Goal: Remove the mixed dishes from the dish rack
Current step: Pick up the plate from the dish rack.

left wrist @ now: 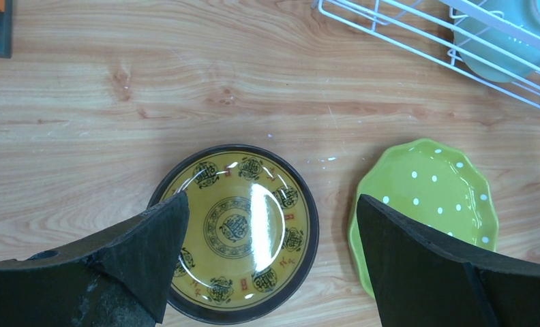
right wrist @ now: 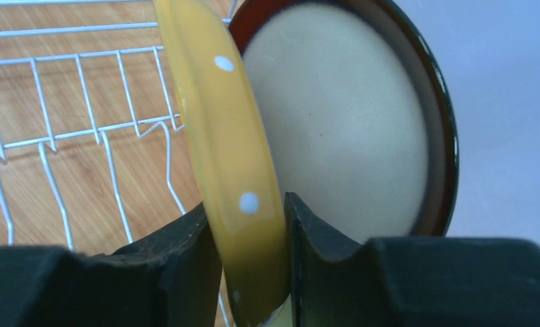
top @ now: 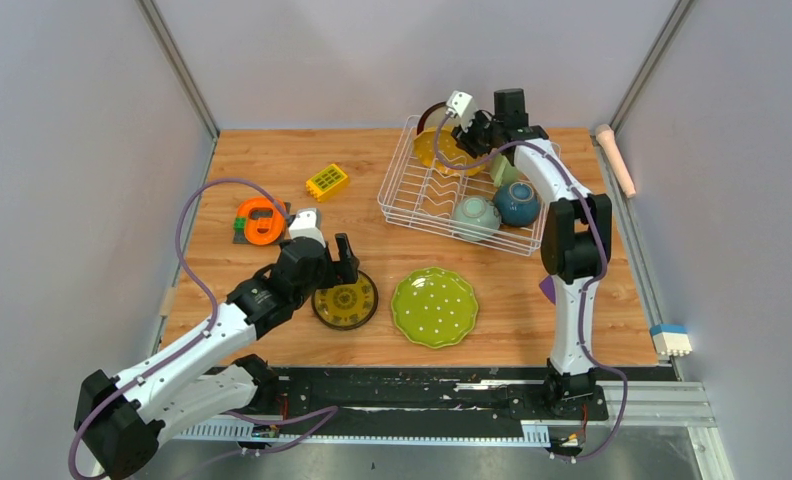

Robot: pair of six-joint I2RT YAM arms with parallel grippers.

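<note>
The white wire dish rack (top: 396,165) stands at the back right. My right gripper (top: 469,135) is shut on the rim of the yellow white-dotted plate (top: 440,150), which stands upright in the dividers. The wrist view shows the fingers (right wrist: 178,259) pinching that plate (right wrist: 219,136), with the maroon-rimmed pale plate (right wrist: 342,116) just behind it. A mint bowl (top: 475,217), a teal bowl (top: 517,203) and a light green mug (top: 505,172) sit in the rack. The black yellow-patterned plate (left wrist: 243,225) and the green dotted plate (top: 434,307) lie on the table. My left gripper (left wrist: 271,204) is open and empty above the black plate.
A yellow toy block (top: 327,181) and an orange ring-shaped thing (top: 262,220) lie at the back left of the table. A pink object (top: 617,160) and a blue and white block (top: 670,340) sit off the table's right edge. Walls close in on three sides.
</note>
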